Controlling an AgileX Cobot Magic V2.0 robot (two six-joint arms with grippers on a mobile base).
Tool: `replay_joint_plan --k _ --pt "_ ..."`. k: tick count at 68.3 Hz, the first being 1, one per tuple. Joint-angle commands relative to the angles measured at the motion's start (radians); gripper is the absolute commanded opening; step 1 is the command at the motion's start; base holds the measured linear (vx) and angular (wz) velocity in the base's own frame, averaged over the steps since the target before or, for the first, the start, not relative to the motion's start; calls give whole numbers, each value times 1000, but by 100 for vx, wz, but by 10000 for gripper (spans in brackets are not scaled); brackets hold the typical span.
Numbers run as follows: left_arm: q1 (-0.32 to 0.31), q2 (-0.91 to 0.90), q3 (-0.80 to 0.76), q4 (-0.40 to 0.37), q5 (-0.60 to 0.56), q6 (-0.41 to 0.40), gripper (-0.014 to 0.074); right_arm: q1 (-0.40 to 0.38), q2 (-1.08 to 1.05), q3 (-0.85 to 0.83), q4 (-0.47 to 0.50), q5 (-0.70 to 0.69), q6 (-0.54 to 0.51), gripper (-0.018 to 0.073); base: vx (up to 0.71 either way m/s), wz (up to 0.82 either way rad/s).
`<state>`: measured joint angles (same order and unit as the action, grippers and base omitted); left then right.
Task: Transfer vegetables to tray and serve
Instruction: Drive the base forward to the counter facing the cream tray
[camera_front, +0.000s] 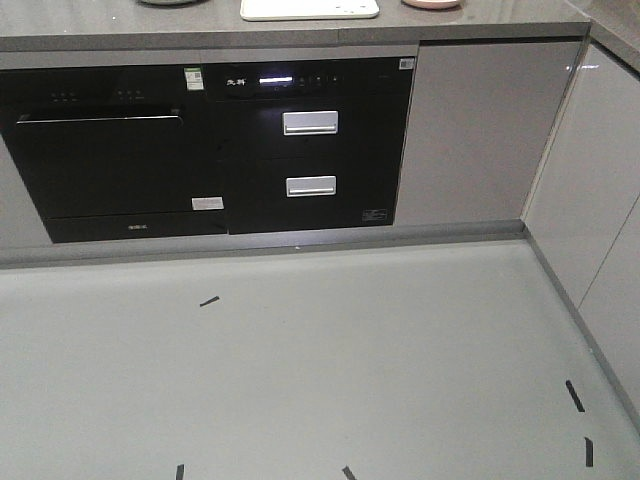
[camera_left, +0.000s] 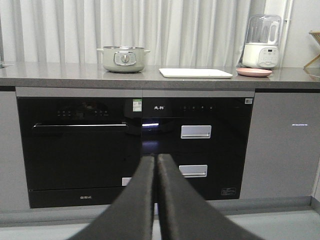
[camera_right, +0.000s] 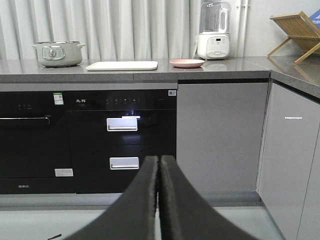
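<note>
The cream-white tray lies flat on the grey counter, seen edge-on in the left wrist view and the right wrist view. No vegetables show in any view. My left gripper is shut with nothing between its dark fingers, held low in front of the black appliances, well short of the counter. My right gripper is shut and empty too, pointing at the cabinet fronts below the tray. Neither gripper appears in the front view.
A pale green pot stands left of the tray. A round pink plate and a white blender stand to its right. A wooden rack sits on the side counter. Black built-in appliances fill the cabinet. Tape marks dot the floor.
</note>
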<state>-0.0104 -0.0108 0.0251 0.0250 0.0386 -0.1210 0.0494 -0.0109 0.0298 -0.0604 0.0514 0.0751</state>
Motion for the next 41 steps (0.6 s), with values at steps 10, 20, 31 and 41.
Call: replay_joint_plan --k 10,20,31,41 --pt "3 -16 24 -1 -72 -4 -6 -1 -4 7 -7 -75 -2 -4 17 -5" --pt "3 -16 24 -1 -72 -4 -6 -1 -4 7 -7 -75 -2 -4 17 -2" --pt "3 -16 24 -1 -72 -4 -6 -1 -4 7 -7 -75 -2 -4 18 2" --pt "3 -16 24 -1 -72 -4 -6 -1 -4 7 -7 -75 -2 -4 19 3"
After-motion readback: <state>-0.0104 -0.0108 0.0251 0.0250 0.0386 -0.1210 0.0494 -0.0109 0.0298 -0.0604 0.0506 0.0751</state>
